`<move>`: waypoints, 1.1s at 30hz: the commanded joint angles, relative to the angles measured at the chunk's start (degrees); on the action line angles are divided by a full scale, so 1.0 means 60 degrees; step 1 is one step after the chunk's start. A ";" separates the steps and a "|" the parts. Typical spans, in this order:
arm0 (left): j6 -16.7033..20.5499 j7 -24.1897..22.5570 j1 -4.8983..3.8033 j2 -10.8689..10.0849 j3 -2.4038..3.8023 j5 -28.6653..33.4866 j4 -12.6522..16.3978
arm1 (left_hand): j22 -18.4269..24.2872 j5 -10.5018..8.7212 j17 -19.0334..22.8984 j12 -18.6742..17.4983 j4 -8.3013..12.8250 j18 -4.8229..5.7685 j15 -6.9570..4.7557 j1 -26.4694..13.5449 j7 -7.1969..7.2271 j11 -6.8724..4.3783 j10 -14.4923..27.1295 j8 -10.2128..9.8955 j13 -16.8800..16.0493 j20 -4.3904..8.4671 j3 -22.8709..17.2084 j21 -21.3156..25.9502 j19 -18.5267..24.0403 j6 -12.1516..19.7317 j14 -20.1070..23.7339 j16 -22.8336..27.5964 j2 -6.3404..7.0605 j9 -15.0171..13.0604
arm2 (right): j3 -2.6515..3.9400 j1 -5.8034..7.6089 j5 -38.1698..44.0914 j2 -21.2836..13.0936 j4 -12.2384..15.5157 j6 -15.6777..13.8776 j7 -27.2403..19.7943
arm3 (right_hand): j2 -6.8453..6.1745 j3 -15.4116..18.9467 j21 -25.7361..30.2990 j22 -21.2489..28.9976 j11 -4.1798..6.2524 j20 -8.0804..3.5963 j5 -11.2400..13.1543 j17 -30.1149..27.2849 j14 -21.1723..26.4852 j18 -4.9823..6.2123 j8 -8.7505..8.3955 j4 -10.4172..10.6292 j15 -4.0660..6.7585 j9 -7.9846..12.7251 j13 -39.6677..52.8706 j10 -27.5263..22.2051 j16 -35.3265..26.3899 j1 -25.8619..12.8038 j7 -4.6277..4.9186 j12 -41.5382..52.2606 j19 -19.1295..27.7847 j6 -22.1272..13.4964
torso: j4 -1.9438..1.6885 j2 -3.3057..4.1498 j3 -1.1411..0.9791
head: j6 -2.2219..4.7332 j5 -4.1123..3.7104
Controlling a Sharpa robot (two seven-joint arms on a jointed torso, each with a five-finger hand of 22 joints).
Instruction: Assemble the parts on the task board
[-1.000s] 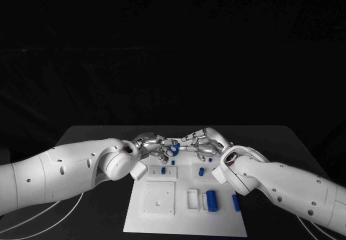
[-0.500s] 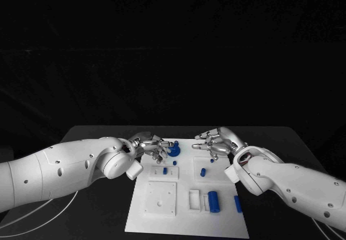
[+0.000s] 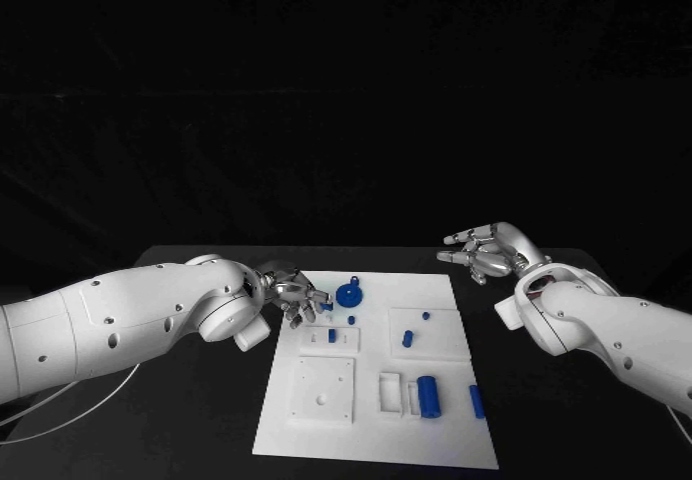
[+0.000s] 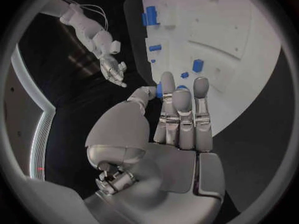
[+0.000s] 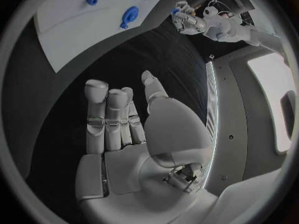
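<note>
left hand (image 3: pixel 296 296): holding small blue part, at board (image 3: pixel 375 440) far-left corner | right hand (image 3: pixel 490 252): released, off board | blue disc (image 3: pixel 349 295) on board

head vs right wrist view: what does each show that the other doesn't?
Head view alone: the board's near half, with the large blue cylinder, the blue bar beside it and the white square block.
Right wrist view alone: the right hand's open palm, fingers straight, hanging over bare black table beyond the board's edge.
Both: the white board, the blue round part on it, and the left hand.
</note>
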State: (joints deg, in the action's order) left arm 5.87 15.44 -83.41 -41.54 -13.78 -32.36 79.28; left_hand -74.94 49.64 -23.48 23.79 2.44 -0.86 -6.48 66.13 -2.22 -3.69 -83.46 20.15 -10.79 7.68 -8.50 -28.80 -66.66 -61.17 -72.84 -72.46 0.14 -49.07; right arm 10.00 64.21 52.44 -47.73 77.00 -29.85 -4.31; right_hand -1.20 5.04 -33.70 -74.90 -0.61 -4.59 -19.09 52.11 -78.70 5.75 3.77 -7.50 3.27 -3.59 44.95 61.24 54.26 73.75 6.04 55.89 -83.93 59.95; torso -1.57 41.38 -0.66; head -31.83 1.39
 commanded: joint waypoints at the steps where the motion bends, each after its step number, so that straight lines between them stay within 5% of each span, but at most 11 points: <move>1: -0.0260 0.1747 -0.0041 0.0030 0.0002 -0.1636 0.0114 | -0.0182 0.0106 -0.0018 -0.0145 0.1306 -0.0125 -0.0029 0.0016 0.0358 0.0001 -0.0143 -0.0120 -0.0016 0.0018 -0.1258 -0.0034 -0.0098 -0.0465 -0.0116 0.0115 0.0126 0.0007 | 0.0003 0.0086 0.0173 0.0072 -0.0212 -0.0090 -0.0299 | 0.0107 -0.0029 -0.0036 -0.0647 0.0036 0.0002 -0.0041 0.0012 -0.0022 0.0074 -0.0034 -0.0067 0.0042 0.0000 -0.0024 0.0008 0.0048 0.0021 0.0011 0.0043 -0.0292 0.0088 | -0.0004 -0.0001 -0.0014 | -0.0113 -0.0007; 5: -0.0314 0.2381 -0.0045 0.0059 -0.0002 -0.2397 0.0215 | -0.0185 0.0138 -0.0047 -0.0198 0.1333 -0.0127 -0.0038 -0.0004 0.0359 -0.0006 -0.0198 -0.0170 -0.0040 0.0026 -0.1287 -0.0040 -0.0120 -0.0499 -0.0173 0.0150 0.0128 -0.0029 | 0.0006 0.0140 0.0298 0.0118 -0.0348 -0.0081 -0.0290 | 0.0109 -0.0041 -0.0030 -0.0645 0.0037 0.0002 -0.0038 0.0008 -0.0021 0.0074 -0.0036 -0.0082 0.0042 0.0001 -0.0030 0.0006 0.0046 0.0017 0.0011 0.0044 -0.0289 0.0088 | -0.0021 0.0005 -0.0024 | -0.0200 0.0034; 13: -0.0001 0.3134 -0.0036 0.0189 -0.0007 -0.3993 0.0377 | -0.0174 0.0245 -0.0125 -0.0369 0.1439 -0.0127 -0.0067 -0.0107 0.0387 -0.0035 -0.0373 -0.0330 -0.0058 0.0055 -0.1334 -0.0027 -0.0199 -0.0662 -0.0319 0.0278 0.0161 -0.0050 | 0.0025 0.0196 0.0482 0.0210 -0.0540 -0.0073 -0.0276 | 0.0093 -0.0313 -0.0066 -0.0644 0.0045 -0.0013 -0.0408 -0.0001 -0.0002 0.0077 -0.0045 -0.0302 0.0055 0.0005 -0.0074 -0.0008 0.0037 -0.0102 0.0009 0.0061 -0.0282 0.0096 | 0.0007 0.0013 0.0014 | -0.0274 0.0117; 33: 0.0436 0.3321 0.0254 0.0614 -0.0008 -0.4706 0.0288 | -0.0186 0.0368 -0.0247 -0.0303 0.1550 -0.0135 -0.0105 -0.0192 0.0412 -0.0077 -0.0460 -0.0449 -0.0136 0.0090 -0.1404 -0.0092 -0.0285 -0.0795 -0.0469 0.0300 0.0204 -0.0030 | 0.0082 0.0204 0.0554 0.0346 -0.0515 -0.0032 -0.0269 | 0.0080 -0.0567 -0.0071 -0.0642 0.0055 -0.0010 -0.0623 0.0002 -0.0021 0.0072 -0.0039 -0.0518 0.0055 0.0003 -0.0106 -0.0016 0.0052 -0.0199 0.0015 0.0056 -0.0273 0.0112 | -0.0009 0.0011 0.0020 | -0.0482 0.0098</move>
State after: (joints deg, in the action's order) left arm 7.70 34.85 -81.94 -38.02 -13.85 -59.07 80.97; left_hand -74.92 51.62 -24.94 21.75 2.69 -0.86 -7.06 65.09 -1.07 -3.72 -83.85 17.69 -11.58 8.19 -8.26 -29.15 -67.99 -64.34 -75.26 -70.95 1.54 -49.28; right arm 10.44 65.40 55.03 -45.72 73.79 -30.24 -5.26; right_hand -0.61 1.86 -33.93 -74.91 -0.62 -4.60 -22.64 52.10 -78.71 5.71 3.77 -10.68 3.28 -3.60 44.36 61.24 54.25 73.14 6.25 55.89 -83.94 60.16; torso -1.58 41.46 -0.52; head -34.44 2.07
